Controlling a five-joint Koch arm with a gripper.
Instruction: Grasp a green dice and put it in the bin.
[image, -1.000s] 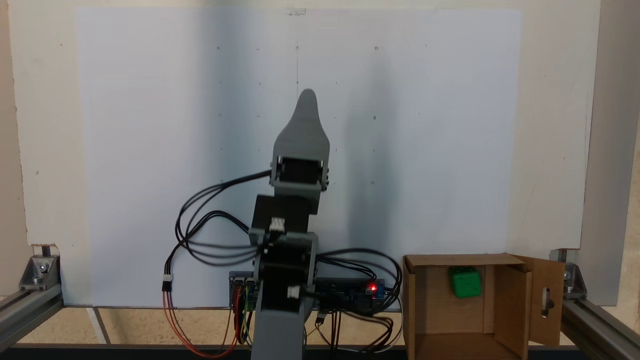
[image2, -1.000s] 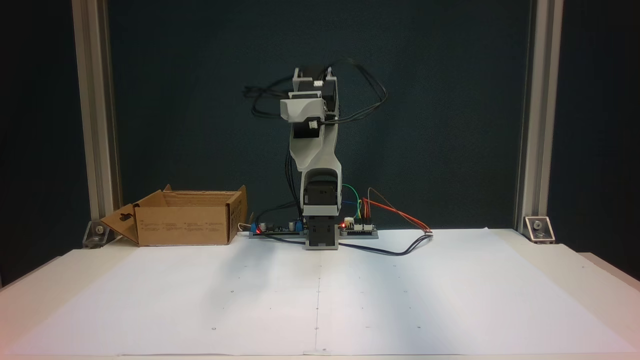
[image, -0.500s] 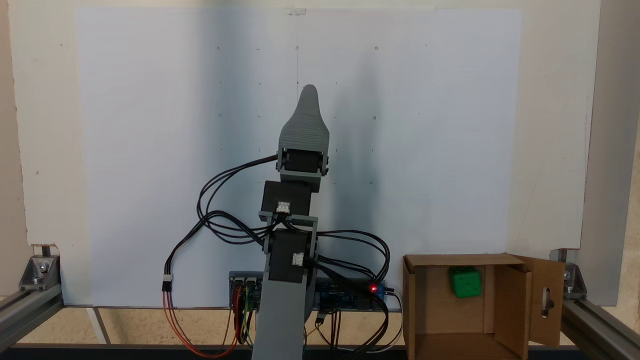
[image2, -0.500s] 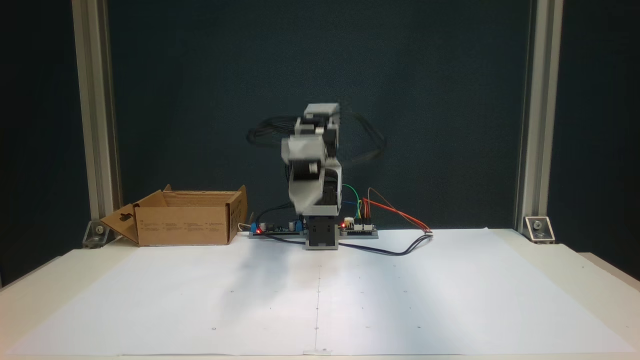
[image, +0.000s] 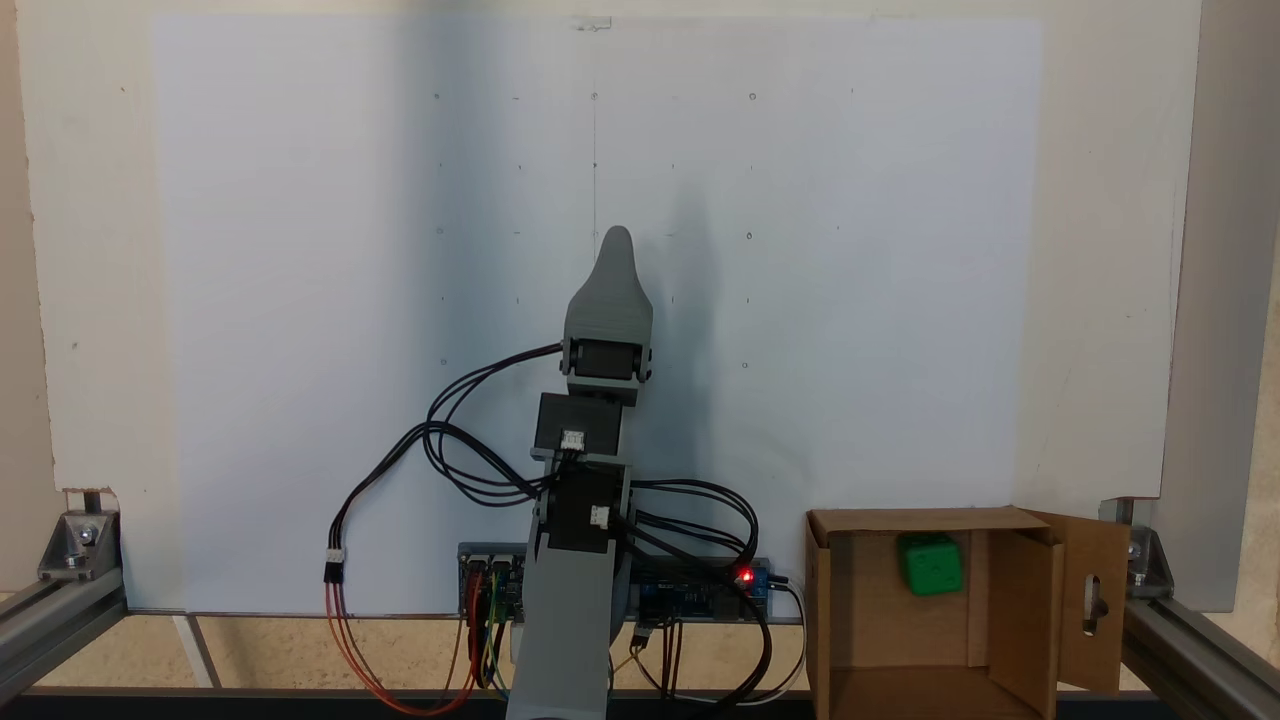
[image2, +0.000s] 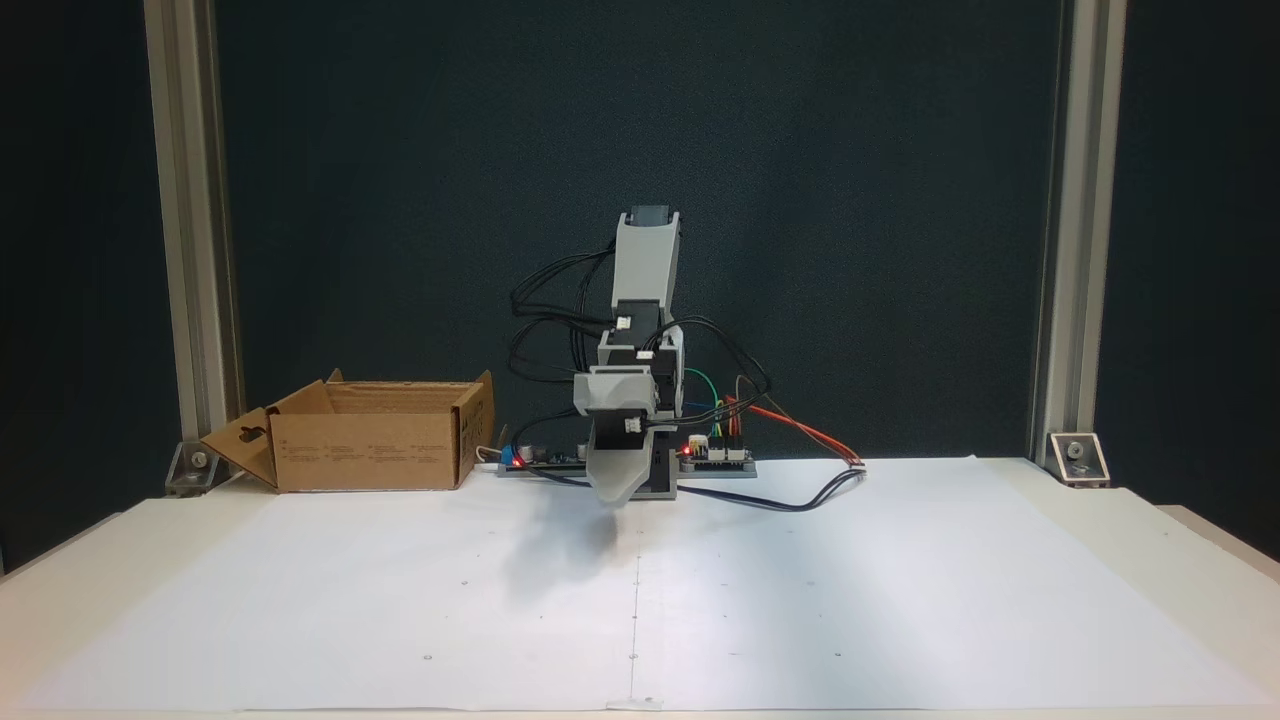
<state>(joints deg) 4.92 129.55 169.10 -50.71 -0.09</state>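
Both fixed views, green dice (image: 931, 566) inside bin (image: 850, 600), well apart from fingers (image: 617, 245), spread of fingers unclear

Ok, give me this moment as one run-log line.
green dice: inside bin | gripper: over white paper, apart from bin, jaw state unclear | task: dice in bin

White paper sheet (image: 300, 300) covers the table; circuit boards (image2: 715, 455) with coloured wires (red lights lit) at twelve o'clock.
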